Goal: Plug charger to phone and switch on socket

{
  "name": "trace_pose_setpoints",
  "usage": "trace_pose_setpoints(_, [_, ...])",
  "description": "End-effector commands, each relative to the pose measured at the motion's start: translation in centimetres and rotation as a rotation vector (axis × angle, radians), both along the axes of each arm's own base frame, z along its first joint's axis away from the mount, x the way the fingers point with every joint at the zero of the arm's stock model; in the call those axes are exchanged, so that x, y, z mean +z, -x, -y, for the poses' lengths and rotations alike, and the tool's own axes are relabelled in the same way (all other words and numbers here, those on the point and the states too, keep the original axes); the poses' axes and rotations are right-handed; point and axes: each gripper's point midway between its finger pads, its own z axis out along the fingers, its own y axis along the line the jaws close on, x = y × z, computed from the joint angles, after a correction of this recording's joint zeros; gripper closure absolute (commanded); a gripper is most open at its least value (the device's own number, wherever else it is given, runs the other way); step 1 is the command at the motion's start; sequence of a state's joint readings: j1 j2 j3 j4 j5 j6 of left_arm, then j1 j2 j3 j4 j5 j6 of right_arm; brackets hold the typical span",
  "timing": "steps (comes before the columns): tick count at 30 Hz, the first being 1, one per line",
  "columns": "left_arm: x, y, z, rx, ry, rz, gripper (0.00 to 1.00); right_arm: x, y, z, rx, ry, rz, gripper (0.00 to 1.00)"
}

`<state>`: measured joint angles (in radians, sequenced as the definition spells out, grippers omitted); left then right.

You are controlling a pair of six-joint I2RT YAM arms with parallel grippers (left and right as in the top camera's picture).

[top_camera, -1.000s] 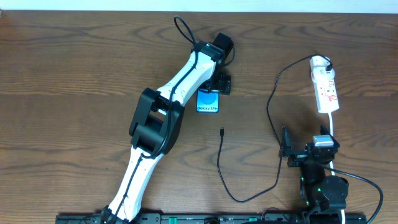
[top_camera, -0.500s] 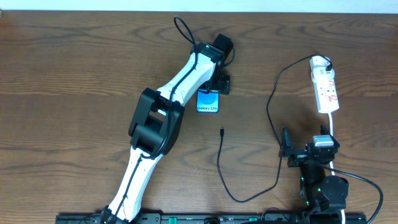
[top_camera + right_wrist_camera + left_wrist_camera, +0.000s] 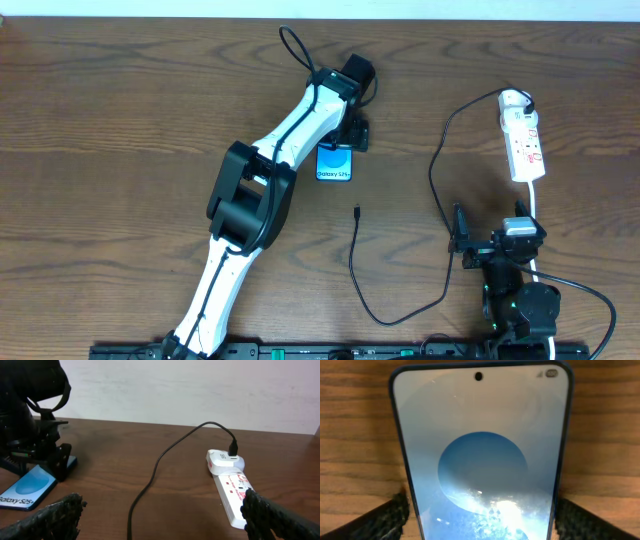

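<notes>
The phone (image 3: 335, 164), blue screen up, lies flat on the table; it fills the left wrist view (image 3: 480, 460) and shows at the left of the right wrist view (image 3: 27, 491). My left gripper (image 3: 350, 136) straddles its middle, one finger against each long edge (image 3: 481, 510). The charger cable's small black plug (image 3: 357, 211) lies loose just below the phone. The cable (image 3: 150, 487) loops down and back up to an adapter (image 3: 515, 98) in the white socket strip (image 3: 525, 142), also in the right wrist view (image 3: 231, 491). My right gripper (image 3: 465, 243) is wide open and empty (image 3: 165, 520), raised beside the strip.
The strip's thick white cord (image 3: 535, 205) runs down past the right arm's base (image 3: 520, 300). The left arm (image 3: 270, 180) stretches diagonally across the table's middle. A white wall (image 3: 175, 390) stands behind the table's far edge.
</notes>
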<state>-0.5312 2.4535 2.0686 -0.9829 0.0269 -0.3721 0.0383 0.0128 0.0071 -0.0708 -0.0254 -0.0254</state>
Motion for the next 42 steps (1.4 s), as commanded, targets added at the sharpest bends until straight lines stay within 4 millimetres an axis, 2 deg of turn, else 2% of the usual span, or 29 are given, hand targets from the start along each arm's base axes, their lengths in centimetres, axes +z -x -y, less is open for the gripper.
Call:
trace_pose_setpoints(1, [-1.8,0.9,-1.1,0.017,-0.039,-0.044,0.18,-0.1,0.0,0.2,-0.011,-0.012,-0.003,0.01])
trace_pose_setpoints(15, [-1.3,1.1,-1.2,0.018,-0.042,-0.051,0.2,-0.1,0.0,0.2,-0.011,-0.013,-0.002,0.01])
trace_pose_setpoints(20, [0.4,0.8,-1.0,0.019,-0.021,-0.023,0.2,-0.1,0.0,0.2,-0.011,-0.013,-0.002,0.01])
trace_pose_setpoints(26, [4.1,0.9,0.0,0.012,0.056,0.007,0.2,-0.1,0.0,0.2,-0.011,-0.013,-0.003,0.01])
trace_pose_setpoints(30, [5.9,1.5,0.5,0.005,0.103,0.0,0.2,-0.1,0.0,0.2,-0.011,-0.012,-0.003,0.01])
trace_pose_setpoints(35, [7.0,2.2,0.9,-0.001,0.14,-0.02,0.2,-0.1,0.0,0.2,-0.011,-0.013,-0.002,0.01])
trace_pose_setpoints(42, [6.9,2.1,0.9,-0.001,0.133,-0.014,0.2,-0.1,0.0,0.2,-0.011,-0.012,-0.003,0.01])
